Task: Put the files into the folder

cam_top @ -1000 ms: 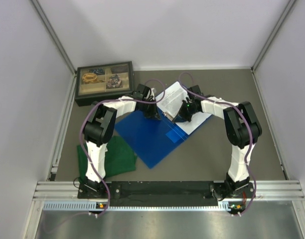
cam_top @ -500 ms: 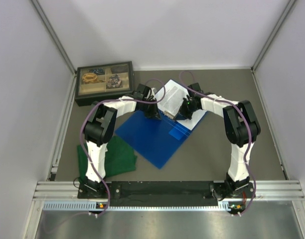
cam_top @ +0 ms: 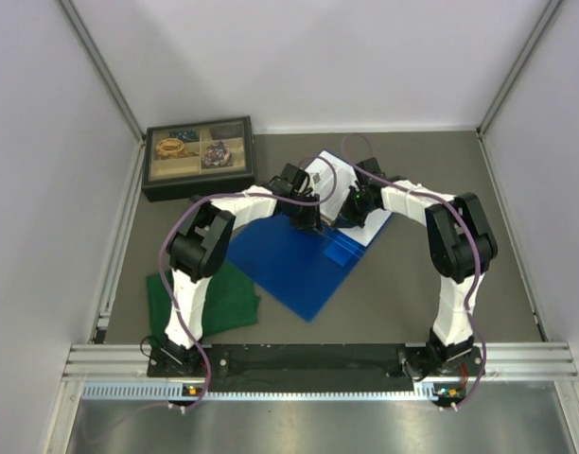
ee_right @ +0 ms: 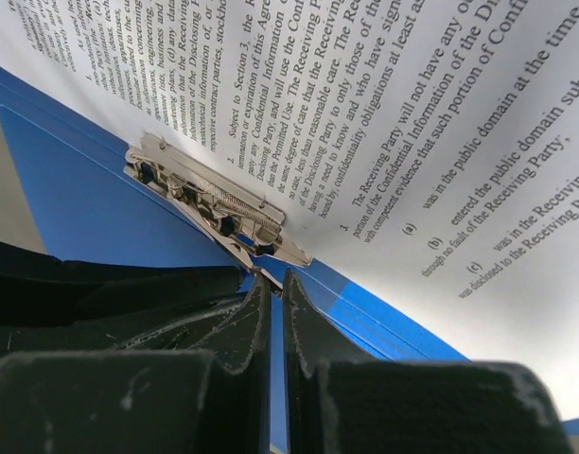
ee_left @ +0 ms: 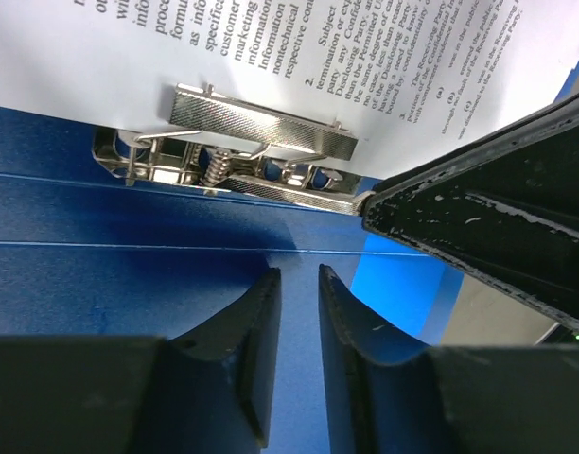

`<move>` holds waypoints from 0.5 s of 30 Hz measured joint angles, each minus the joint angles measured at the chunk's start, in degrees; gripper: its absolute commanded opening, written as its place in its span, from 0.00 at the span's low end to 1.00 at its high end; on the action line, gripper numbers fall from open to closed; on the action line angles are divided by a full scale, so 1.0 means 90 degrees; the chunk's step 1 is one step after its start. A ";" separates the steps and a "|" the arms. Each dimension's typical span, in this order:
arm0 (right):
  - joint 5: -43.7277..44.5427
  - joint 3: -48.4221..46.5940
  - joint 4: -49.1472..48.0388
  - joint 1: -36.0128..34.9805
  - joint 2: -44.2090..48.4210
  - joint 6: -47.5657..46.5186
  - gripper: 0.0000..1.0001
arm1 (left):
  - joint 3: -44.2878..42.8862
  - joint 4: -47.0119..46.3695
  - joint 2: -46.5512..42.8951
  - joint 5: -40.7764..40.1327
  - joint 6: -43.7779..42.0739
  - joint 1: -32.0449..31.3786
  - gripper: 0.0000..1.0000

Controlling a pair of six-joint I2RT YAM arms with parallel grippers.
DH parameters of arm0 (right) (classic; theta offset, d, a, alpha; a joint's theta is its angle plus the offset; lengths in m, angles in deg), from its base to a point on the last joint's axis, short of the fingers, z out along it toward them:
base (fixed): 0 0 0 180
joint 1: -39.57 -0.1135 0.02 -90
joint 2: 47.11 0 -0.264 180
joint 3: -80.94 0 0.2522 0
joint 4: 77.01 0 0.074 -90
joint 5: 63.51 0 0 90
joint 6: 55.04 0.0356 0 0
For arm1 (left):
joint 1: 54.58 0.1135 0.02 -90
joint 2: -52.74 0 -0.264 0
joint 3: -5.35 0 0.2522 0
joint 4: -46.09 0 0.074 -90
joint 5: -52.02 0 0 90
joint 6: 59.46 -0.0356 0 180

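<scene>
Top external view: a blue ring binder [cam_top: 289, 265] lies open and flat in the middle of the dark grey desk [cam_top: 441, 161], turned cornerwise to the desk's edges.
Printed sheets [cam_top: 329, 180]: white pages dense with black text rest on the binder's far half. Their near edge sits at the metal clamp [ee_left: 261, 132] (in the left wrist view the clamp's flat bar lies across that edge).
Left pincer [ee_left: 297, 276]: released, its fingers a narrow gap apart with nothing between them. It hangs over bare blue cover just beside the clamp.
Right pincer [ee_right: 277, 281]: clenched, fingers pressed together. Its tip touches the end of the clamp's lever, and I cannot tell whether it grips the lever.
Compartment box [cam_top: 200, 156]: dark and shallow, at the far left of the desk, well apart from the binder.
Green cloth [cam_top: 228, 298]: folded, at the near left, just beside the binder's near-left edge.
</scene>
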 measured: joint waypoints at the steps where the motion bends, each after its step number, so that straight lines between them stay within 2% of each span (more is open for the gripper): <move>1: 0.0061 -0.0070 0.0095 -0.0012 -0.0010 -0.0041 0.00 | 0.0068 -0.0078 -0.0012 0.0005 0.0019 -0.0019 0.27; 12: 0.0440 -0.0801 0.1003 -0.0073 -0.0287 -0.0384 0.00 | 0.1047 -0.1202 -0.0340 0.0211 0.0284 0.0114 0.22; 15: 0.1078 -0.1003 0.1175 -0.0044 -0.0498 -0.0503 0.00 | 0.1265 -0.1418 -0.0423 0.0296 0.0318 0.0175 0.22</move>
